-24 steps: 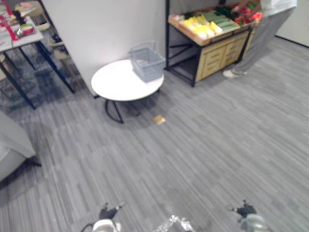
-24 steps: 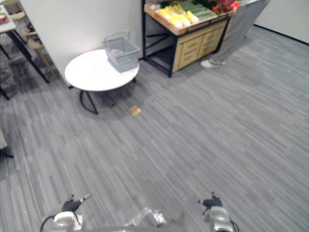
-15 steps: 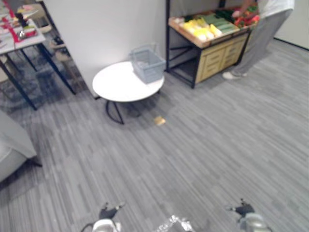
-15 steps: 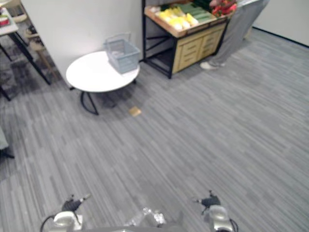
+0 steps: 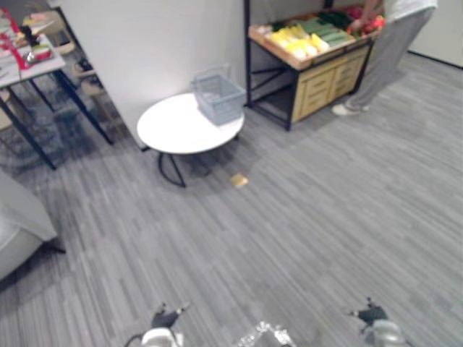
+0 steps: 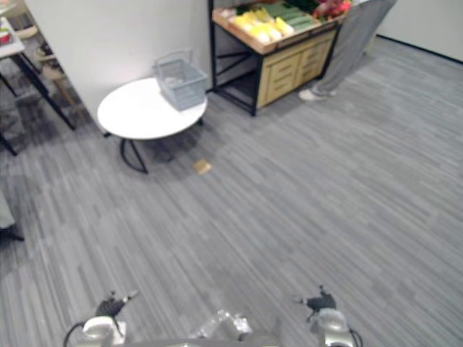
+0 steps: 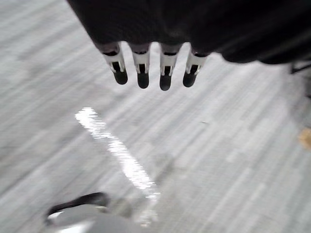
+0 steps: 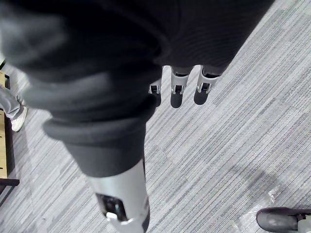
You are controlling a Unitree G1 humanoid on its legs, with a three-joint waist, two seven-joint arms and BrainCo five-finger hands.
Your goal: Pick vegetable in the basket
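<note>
Far left: side table (image 5: 32,63) on dark legs, with red clutter on top too small to identify. Nearer the camera on that side, the corner of a pale grey seat (image 5: 18,228).

Left of centre: round table (image 5: 177,130) with a white top and a dark bent-wire base, standing close against the white wall (image 5: 152,43). The basket (image 5: 221,108), grey wire with its handle upright, sits on the table's far right edge. I cannot tell what it holds. A small tan scrap (image 5: 238,180) lies on the floor (image 5: 289,217) just in front of the table.

Right of centre: dark-framed stand (image 5: 273,50) with a wooden tray on top and yellow-wood drawers (image 5: 325,79) beneath. It stands near the table without touching it. The vegetables (image 5: 298,45) lie in the tray: yellow ones to the left, green behind them, red at the far right end. They are well apart from both of the robot's hands.

Far right: a person (image 5: 391,50) in grey trousers stands at the end of the stand, one hand down among the red produce.

Left hand (image 7: 142,65), in its wrist view: fingers straight, in an even row with small gaps, hanging over the grey striped floor and touching nothing.

Right hand (image 8: 176,92), in its wrist view: fingers extended side by side past the dark cover. It holds nothing and has bare floor below it.
</note>
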